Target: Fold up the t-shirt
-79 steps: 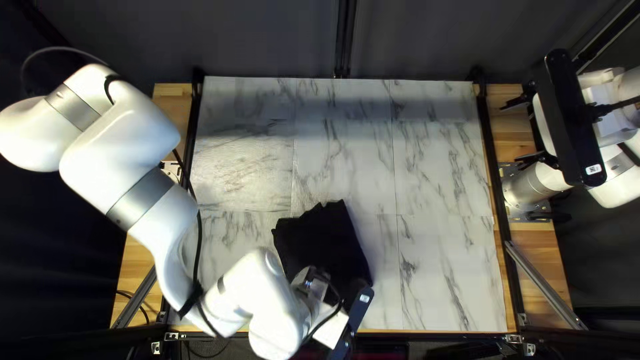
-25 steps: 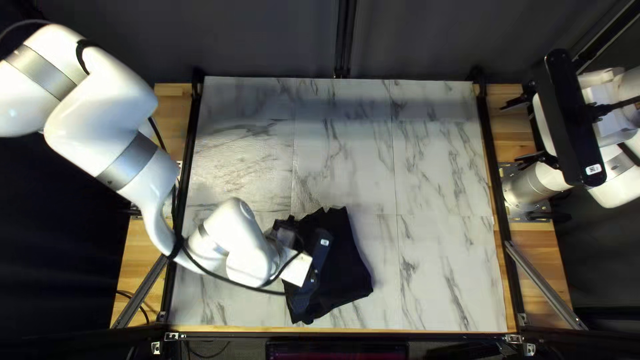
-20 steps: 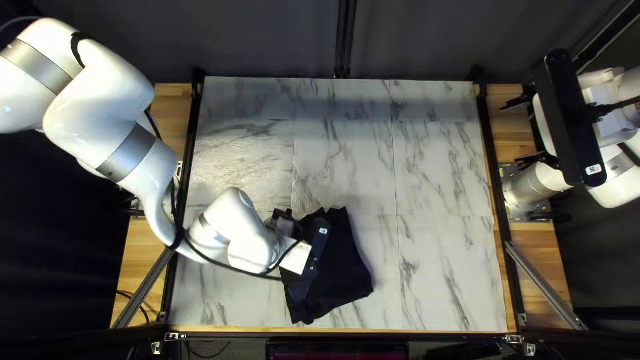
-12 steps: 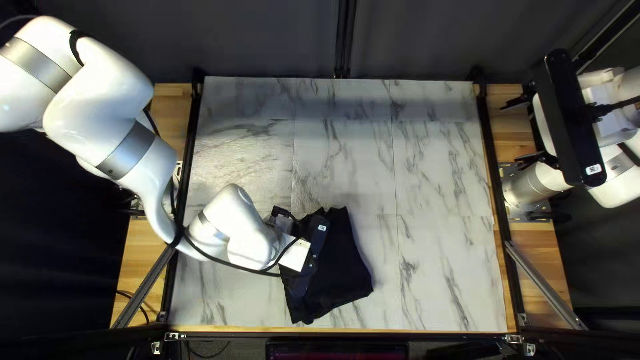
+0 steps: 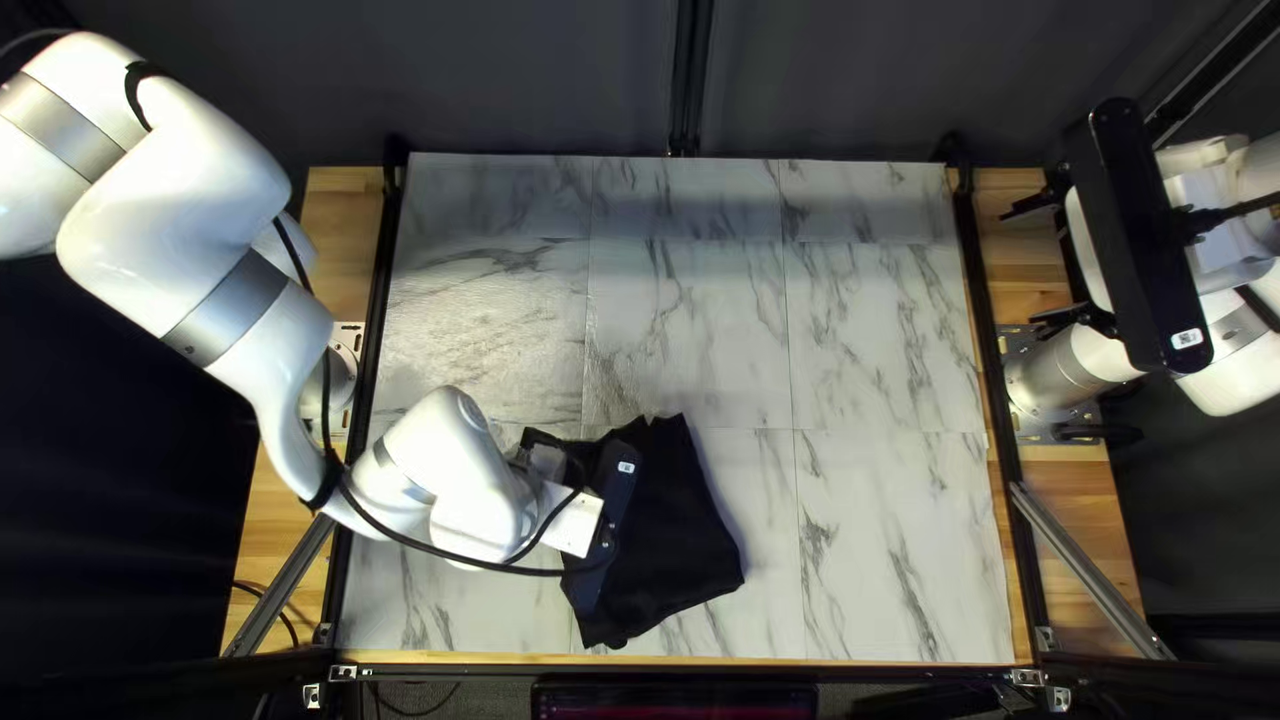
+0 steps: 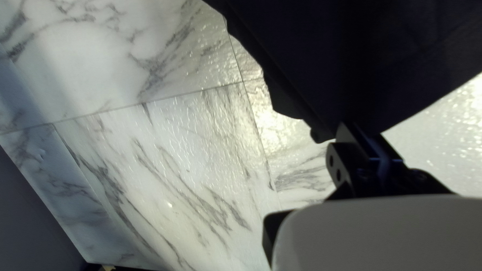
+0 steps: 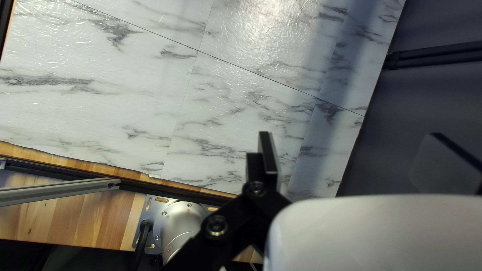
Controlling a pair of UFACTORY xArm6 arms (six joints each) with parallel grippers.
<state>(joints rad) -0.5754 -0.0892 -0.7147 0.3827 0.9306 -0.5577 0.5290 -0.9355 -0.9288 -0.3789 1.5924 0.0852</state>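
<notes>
Black cloth is pinched in your left gripper [image 6: 362,134] — it has one edge of the t-shirt [image 5: 687,534] clenched, the rest lying at the table's [image 5: 880,334] near side, left of centre in the top left view. Your right gripper [image 7: 351,134] is released, its fingers wide apart, well away from the shirt. To make this fold neat, you'd best carry the held edge low, lay it flat, then let go; tug hard and the bundle may skid. The fabric looks soft and matte, its far edge jagged — the tabletop glossy, faintly rippled, grey-veined like marble.
</notes>
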